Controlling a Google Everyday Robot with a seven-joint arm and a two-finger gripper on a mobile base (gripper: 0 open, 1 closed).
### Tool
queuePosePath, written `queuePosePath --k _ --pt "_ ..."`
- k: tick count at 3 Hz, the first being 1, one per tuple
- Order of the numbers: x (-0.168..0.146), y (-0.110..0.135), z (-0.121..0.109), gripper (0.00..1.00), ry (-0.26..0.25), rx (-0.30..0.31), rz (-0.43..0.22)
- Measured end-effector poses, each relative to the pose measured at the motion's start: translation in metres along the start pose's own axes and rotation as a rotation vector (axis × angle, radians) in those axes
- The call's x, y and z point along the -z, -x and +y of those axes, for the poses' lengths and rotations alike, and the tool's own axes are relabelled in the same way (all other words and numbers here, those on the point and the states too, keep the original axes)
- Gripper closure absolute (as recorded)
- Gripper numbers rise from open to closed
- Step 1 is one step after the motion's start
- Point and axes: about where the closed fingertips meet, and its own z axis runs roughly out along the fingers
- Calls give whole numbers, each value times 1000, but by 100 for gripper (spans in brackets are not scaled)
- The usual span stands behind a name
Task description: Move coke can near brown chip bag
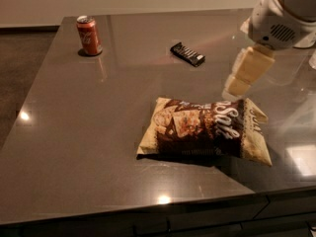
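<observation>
The coke can (pixel 89 35), red with a silver top, stands upright at the far left corner of the dark table (pixel 98 127). The brown chip bag (pixel 205 129), dark brown with white "Salt" lettering and tan crimped ends, lies flat near the front right of the table. My gripper (pixel 238 86) hangs from the white arm (pixel 284 14) at the right, above the table just behind the bag's right half. It is far from the can and holds nothing that I can see.
A flat black wrapped candy bar (pixel 187 54) lies at the back middle of the table, between the can and my gripper. The table's front edge runs just below the bag. Dark floor lies to the left.
</observation>
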Motion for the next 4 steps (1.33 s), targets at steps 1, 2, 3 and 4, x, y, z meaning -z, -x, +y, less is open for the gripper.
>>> queuePosePath --k 1,2,3,4 --pt "-16 32 -23 0 -28 -53 -50" --pt "-35 62 -43 0 -50 -109 -101" --pt "-52 91 -59 0 -62 -154 -153" --pt "-69 122 -69 0 -61 -195 -216"
